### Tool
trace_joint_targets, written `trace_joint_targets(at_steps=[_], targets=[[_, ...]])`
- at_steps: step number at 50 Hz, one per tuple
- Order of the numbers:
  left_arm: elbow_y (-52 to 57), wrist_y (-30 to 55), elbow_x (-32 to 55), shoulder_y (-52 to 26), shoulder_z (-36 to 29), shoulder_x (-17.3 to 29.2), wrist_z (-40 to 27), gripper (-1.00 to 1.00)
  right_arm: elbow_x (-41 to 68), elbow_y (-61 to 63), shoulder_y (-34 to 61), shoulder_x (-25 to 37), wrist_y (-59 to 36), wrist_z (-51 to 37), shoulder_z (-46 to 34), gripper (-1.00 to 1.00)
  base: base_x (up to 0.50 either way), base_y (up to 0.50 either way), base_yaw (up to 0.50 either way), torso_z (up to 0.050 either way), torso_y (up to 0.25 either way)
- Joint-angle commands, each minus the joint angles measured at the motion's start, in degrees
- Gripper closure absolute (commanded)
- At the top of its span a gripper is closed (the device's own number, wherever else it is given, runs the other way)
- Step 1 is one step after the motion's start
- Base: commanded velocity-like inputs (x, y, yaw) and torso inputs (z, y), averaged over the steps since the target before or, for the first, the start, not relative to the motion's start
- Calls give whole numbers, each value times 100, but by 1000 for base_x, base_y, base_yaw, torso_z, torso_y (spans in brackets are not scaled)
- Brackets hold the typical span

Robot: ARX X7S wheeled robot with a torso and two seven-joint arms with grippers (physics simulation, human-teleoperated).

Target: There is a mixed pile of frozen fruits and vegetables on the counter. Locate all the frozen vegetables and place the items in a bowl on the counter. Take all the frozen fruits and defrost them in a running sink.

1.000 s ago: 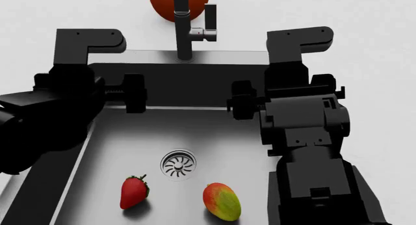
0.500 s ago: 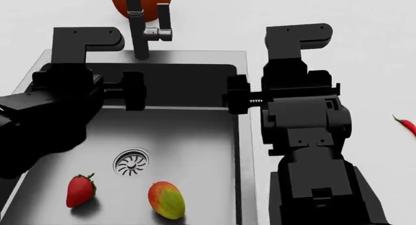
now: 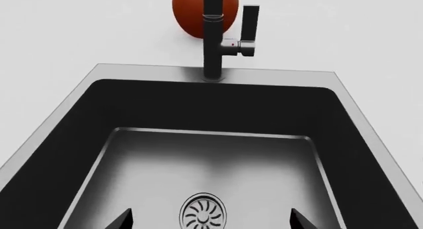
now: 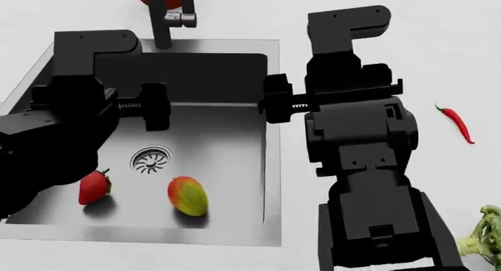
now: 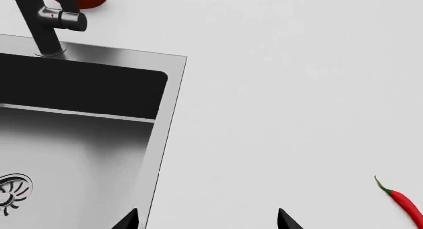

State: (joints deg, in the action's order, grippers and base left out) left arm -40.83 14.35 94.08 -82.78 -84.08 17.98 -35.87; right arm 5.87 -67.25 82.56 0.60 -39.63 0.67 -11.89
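Only the head view shows one strawberry (image 4: 94, 187) and one mango (image 4: 188, 196) in the sink (image 4: 234, 165), plus one broccoli head (image 4: 484, 231); the right wrist view shares the one chili (image 5: 401, 202). Both hands, left hand (image 3: 210, 220) and right hand (image 5: 206, 220), are spread and hold nothing.

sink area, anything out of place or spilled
Nothing spilled or damaged. The strawberry and mango lie in the sink, but no water shows at the faucet. The chili and broccoli lie loose on the counter.

Strawberry (image 4: 94, 187) and mango (image 4: 188, 196) in sink (image 4: 227, 183); chili (image 4: 456, 122), broccoli (image 4: 484, 231) on counter (image 4: 438, 48).
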Motion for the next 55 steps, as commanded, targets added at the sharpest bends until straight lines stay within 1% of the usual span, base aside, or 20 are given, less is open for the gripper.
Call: trace_joint_targets(at_steps=[1,14,27,41,44,47,51,55], targets=[[42,-8,0,-17,37,-12,3,-100,224,-9,123,68,-22,-85,-1,-100,0,-500,0,0,0],[71,-10,-30,1,37,-22,-11,-100,366,292,7,122,-227,-87,-73,-100,0,-500,0,0,0],[-5,-27,-43,37,52,-53,33,-100,466,72,33,128,-82,-64,-177,-100,0,-500,0,0,0],[-104,-113,-69,99,88,-48,62,-100,608,181,-46,178,-111,-49,-271,-100,0,-500,0,0,0],[-55,-161,-93,116,97,14,33,-100,624,148,-49,190,-49,-37,-294,-100,0,-500,0,0,0],[98,-207,-80,127,138,138,-23,-100,594,574,-259,215,-263,0,-431,-100,0,-500,0,0,0],[428,-264,-118,157,148,361,-192,-100,612,997,-483,284,-436,-28,-484,-100,0,-42,0,0,0],[493,-296,-181,137,134,398,-255,-100,676,1260,-580,322,-543,-25,-468,-100,0,0,0,0,0]])
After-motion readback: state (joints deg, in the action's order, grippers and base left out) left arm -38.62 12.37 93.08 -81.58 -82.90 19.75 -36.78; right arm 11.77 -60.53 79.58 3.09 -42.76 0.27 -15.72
